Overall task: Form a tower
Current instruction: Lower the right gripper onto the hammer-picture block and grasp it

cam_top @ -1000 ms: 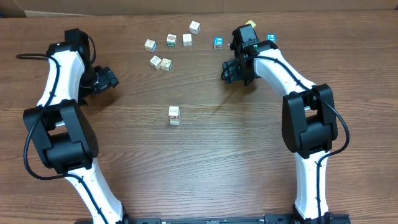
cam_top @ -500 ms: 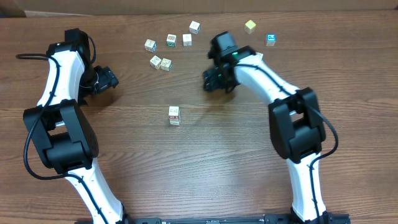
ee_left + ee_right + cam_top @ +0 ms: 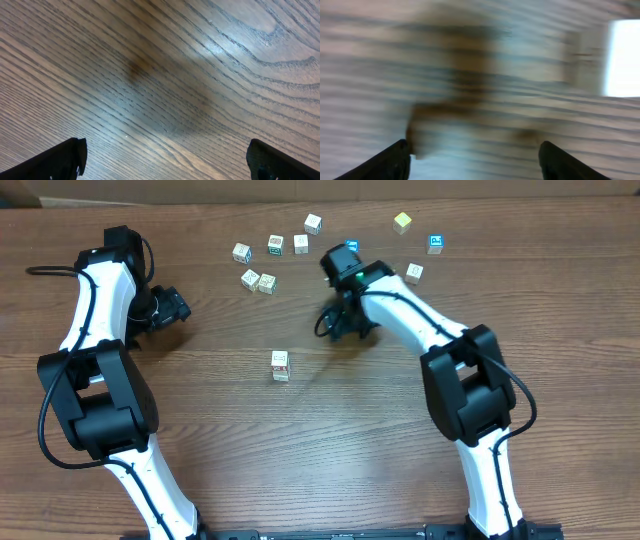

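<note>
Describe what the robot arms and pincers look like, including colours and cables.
The left arm and right arm each have white rounded links joined by bulky black joint housings. A black cable runs along each shell, and a green light glows on the right one. The left pincer and right pincer are black, each with two dark fingers.

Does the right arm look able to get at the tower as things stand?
Probably yes. In the overhead view the right tool hovers close to the tower, with only bare table between them. The loose cubes lie farther back, out of the way.
</note>
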Controlling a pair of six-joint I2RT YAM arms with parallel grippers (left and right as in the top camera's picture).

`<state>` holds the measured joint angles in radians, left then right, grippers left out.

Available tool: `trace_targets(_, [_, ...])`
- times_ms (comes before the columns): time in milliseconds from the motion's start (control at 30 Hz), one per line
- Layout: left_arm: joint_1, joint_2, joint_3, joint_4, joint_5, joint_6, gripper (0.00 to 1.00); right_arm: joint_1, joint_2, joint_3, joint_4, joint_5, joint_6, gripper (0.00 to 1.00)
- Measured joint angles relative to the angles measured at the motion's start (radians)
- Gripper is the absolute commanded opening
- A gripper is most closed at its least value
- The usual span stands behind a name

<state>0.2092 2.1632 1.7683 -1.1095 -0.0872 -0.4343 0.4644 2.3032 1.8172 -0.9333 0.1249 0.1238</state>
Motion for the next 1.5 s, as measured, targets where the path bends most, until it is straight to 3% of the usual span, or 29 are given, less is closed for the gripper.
trace_targets(333, [0.000, 0.000, 0.000, 0.000, 0.000, 0.000, 1.00, -0.123, 0.000, 0.000, 0.105, 0.021, 0.002, 0.81])
trace_targets(533, [0.000, 0.000, 0.000, 0.000, 0.000, 0.000, 1.00, -0.121, 0.000, 0.000, 0.167, -0.018, 0.003, 0.68])
trace_targets(1100, [0.000, 0.000, 0.000, 0.000, 0.000, 0.000, 1.00, -0.117, 0.000, -0.001, 0.244, 0.014, -0.024, 0.50])
trace_targets(1267, [0.000, 0.000, 0.000, 0.000, 0.000, 0.000, 1.00, -0.117, 0.000, -0.001, 0.244, 0.019, -0.040, 0.38])
trace_targets(1500, [0.000, 0.000, 0.000, 0.000, 0.000, 0.000, 0.99, -0.117, 0.000, -0.001, 0.237, 0.021, -0.046, 0.41])
